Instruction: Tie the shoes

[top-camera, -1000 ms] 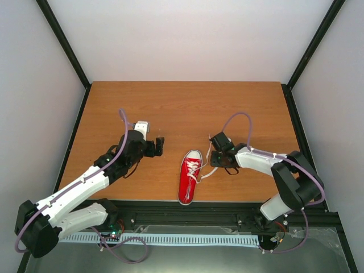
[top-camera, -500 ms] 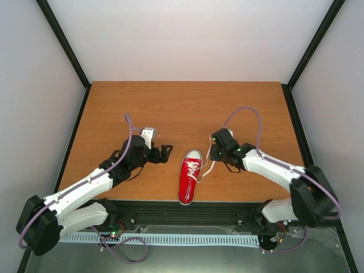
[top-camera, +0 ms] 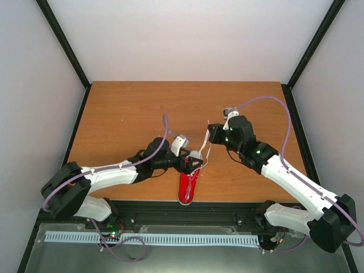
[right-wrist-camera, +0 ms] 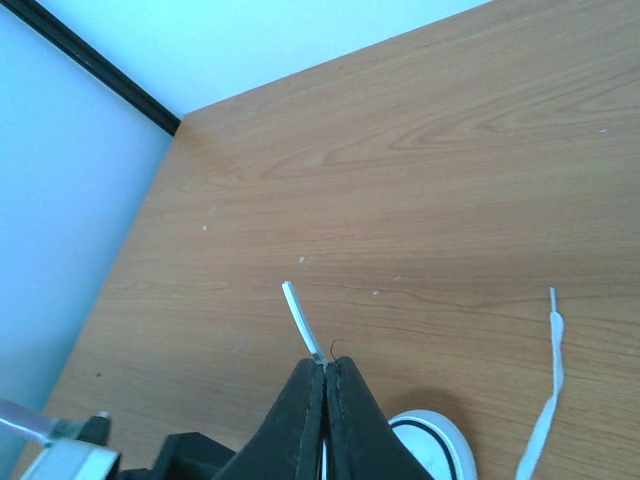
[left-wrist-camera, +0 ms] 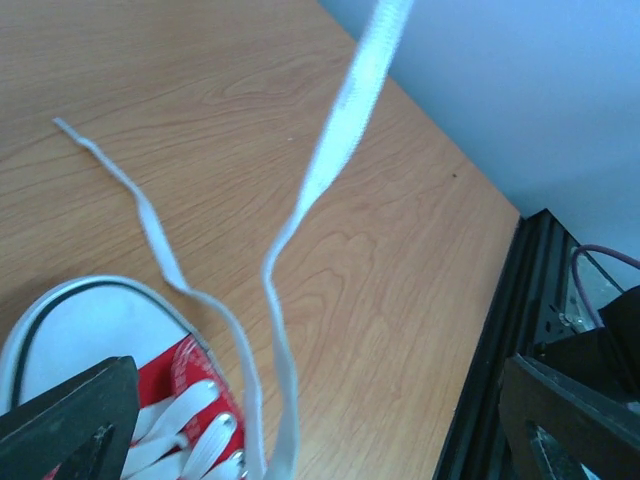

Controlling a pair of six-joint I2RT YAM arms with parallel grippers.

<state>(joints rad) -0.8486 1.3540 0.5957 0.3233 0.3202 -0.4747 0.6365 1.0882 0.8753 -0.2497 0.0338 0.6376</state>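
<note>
The red sneaker (top-camera: 188,183) with white toe cap lies near the table's front edge, toe pointing away. My right gripper (top-camera: 211,133) is shut on the tip of one white lace (right-wrist-camera: 301,314) and holds it raised, up and to the right of the toe; that lace runs slack up through the left wrist view (left-wrist-camera: 335,130). The other lace (left-wrist-camera: 140,205) lies loose on the table and also shows in the right wrist view (right-wrist-camera: 546,415). My left gripper (top-camera: 190,164) hovers open over the toe cap (left-wrist-camera: 95,335), both laces passing between its fingers (left-wrist-camera: 70,420).
The wooden table (top-camera: 148,108) is boxed in by white walls with black corner posts. A black rail (top-camera: 227,210) runs along the near edge, just behind the shoe's heel. The right arm's purple cable (top-camera: 267,102) arcs above the table.
My left arm has swung right, from left of the shoe to over its toe. My right gripper has moved away from the shoe, up and back, drawing the held lace out.
</note>
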